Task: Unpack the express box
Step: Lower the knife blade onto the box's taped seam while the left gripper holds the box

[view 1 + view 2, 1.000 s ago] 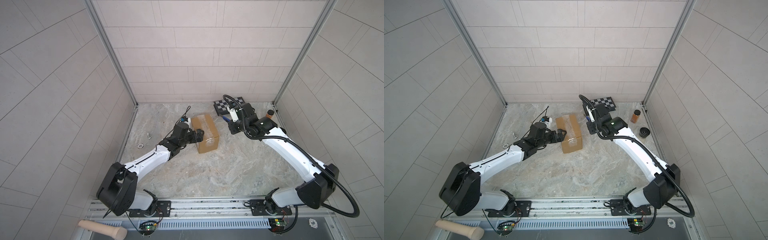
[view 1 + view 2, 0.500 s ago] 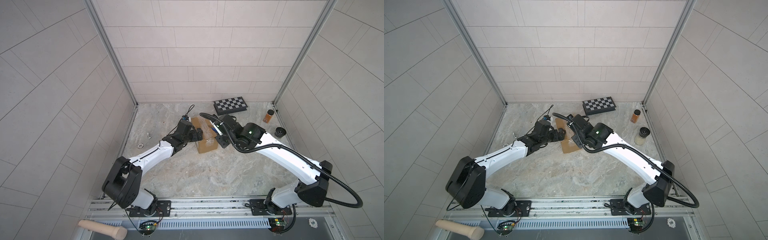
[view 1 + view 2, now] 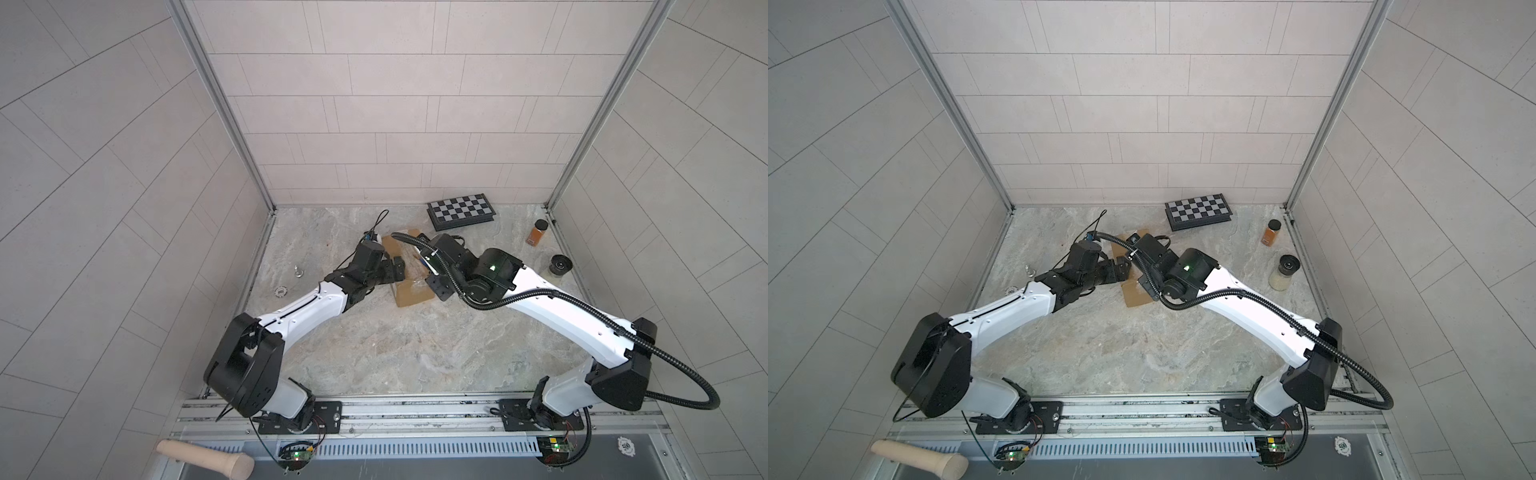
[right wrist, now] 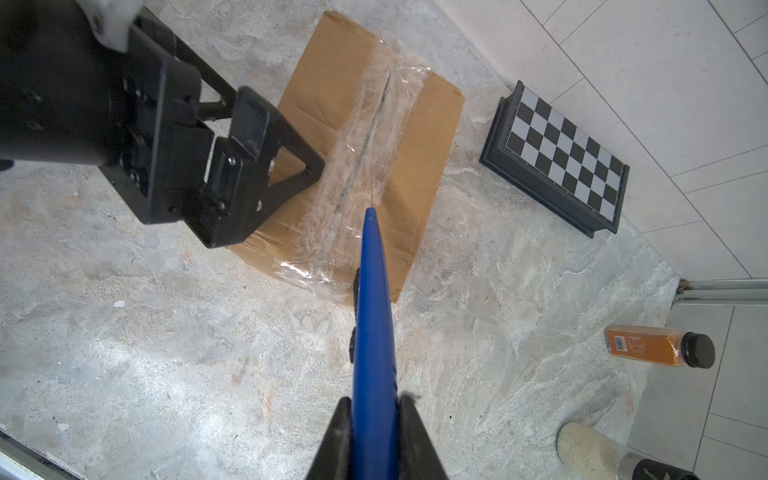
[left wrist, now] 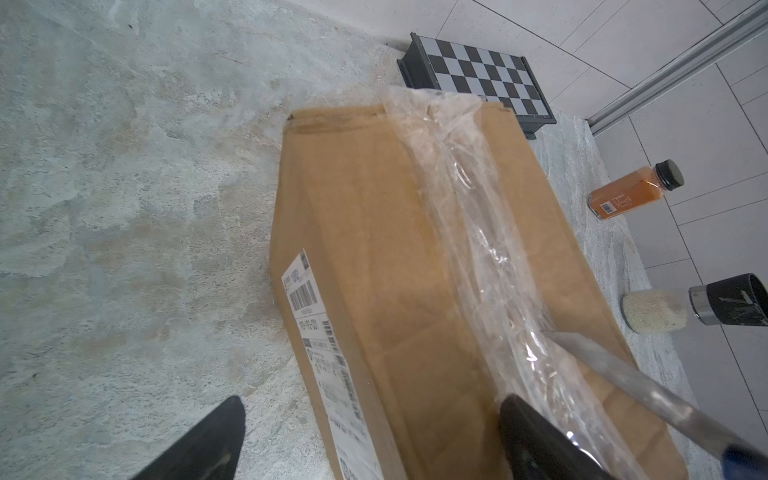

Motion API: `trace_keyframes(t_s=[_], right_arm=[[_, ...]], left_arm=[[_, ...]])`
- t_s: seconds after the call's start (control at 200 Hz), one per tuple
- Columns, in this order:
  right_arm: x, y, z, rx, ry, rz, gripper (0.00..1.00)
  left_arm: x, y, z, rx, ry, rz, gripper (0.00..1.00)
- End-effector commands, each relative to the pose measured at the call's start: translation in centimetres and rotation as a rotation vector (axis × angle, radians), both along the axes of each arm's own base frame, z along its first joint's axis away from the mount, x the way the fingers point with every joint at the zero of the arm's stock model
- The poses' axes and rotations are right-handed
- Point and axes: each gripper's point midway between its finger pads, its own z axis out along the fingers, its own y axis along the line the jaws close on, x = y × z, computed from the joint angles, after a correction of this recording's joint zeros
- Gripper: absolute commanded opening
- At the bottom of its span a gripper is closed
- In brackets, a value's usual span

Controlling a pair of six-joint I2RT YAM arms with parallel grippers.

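Tiled walls on three sides, grey marbled worktop (image 3: 374,353) below. Mid-worktop, toward the back wall, lies the express box (image 5: 374,216): brown carton, flap side up, shipping label (image 5: 309,299) on its side wall. Wrinkled clear tape (image 5: 469,208) runs along the whole flap seam. Flaps still shut, nothing out of the carton.

Left gripper (image 5: 365,440): jaws wide, straddling the label-side top edge, with one finger over the top face beside the tape and the other out over the worktop. It holds nothing; contact with the cardboard can't be told.

Right gripper (image 4: 376,432): closed narrow on the blue handle of a knife (image 4: 374,324). The blade tip sits on the tape at the seam, in the half nearer the robot. In the right wrist view a dark line shows along the seam under the tape; slit or plain flap gap, can't tell.

Judged progress: early. The tape cut looks to be the step in hand, with the box braced or about to be. Left to do: slit the tape end to end, fold the flaps back, lift out the contents, which are not visible.

Bystanders: chessboard case (image 3: 461,210) behind the box, near but not touching. Orange spice bottle (image 3: 539,232) and grain jar (image 3: 559,268) on the right, well apart.
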Motion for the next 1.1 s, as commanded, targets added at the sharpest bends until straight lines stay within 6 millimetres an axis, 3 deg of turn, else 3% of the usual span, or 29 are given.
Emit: trace_keyframes(t_s=[0.0, 0.686, 0.976, 1.091], right_arm=[[-0.2, -0.8, 1.8, 0.001, -0.038, -0.018, 0.00], [-1.0, 1.0, -1.4, 0.046, 0.056, 0.002, 0.00], [-0.6, -0.5, 1.9, 0.034, -0.035, -0.023, 0.00], [-0.7, -0.5, 2.3, 0.052, -0.037, -0.023, 0.00]], left_arm=[[-1.4, 2.1, -3.6, 0.107, 0.101, 0.035, 0.98], [-1.3, 1.7, -3.7, 0.087, 0.098, 0.030, 0.98], [-1.4, 1.8, -4.0, 0.089, 0.104, 0.029, 0.98], [-1.5, 1.7, -4.1, 0.087, 0.107, 0.030, 0.98]])
